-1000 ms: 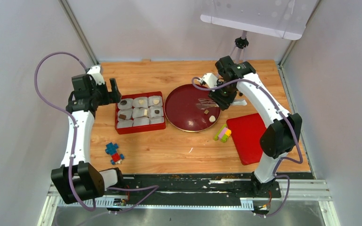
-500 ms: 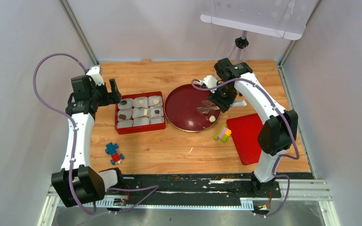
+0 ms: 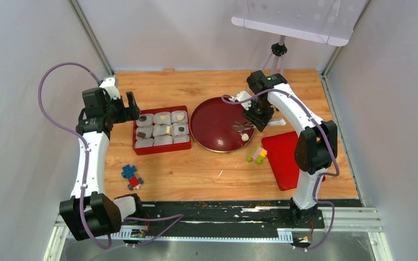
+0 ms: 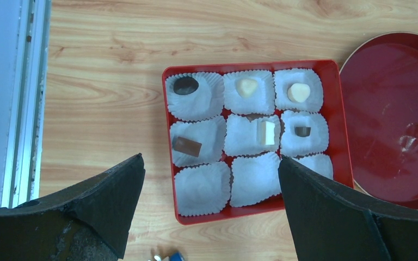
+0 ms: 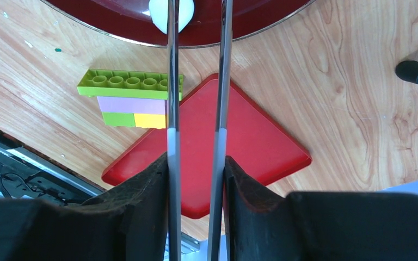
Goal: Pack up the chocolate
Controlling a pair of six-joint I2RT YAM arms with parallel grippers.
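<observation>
A red tray (image 4: 166,136) of white paper cups holds several chocolates: a dark oval (image 4: 185,85), two cream hearts (image 4: 246,87), a brown bar (image 4: 187,146), a cream bar (image 4: 268,132) and a small brown lump (image 4: 302,131). The cups of its near row are empty. My left gripper (image 4: 211,159) hovers open above the tray (image 3: 162,130). My right gripper (image 5: 196,163) is shut on metal tongs (image 5: 170,81), whose tips reach the dark red plate (image 3: 212,128). A pale chocolate (image 5: 180,13) lies there by the left blade.
Stacked green, pink and yellow toy blocks (image 5: 130,100) lie beside a red square lid (image 5: 239,141), just off the plate's rim. More blocks (image 3: 131,176) sit near the left arm. A tripod foot (image 5: 413,70) stands at the right.
The right arm has shifted a little over the plate's right side, and the tongs now stand over the pieces there. The left arm has not moved.
</observation>
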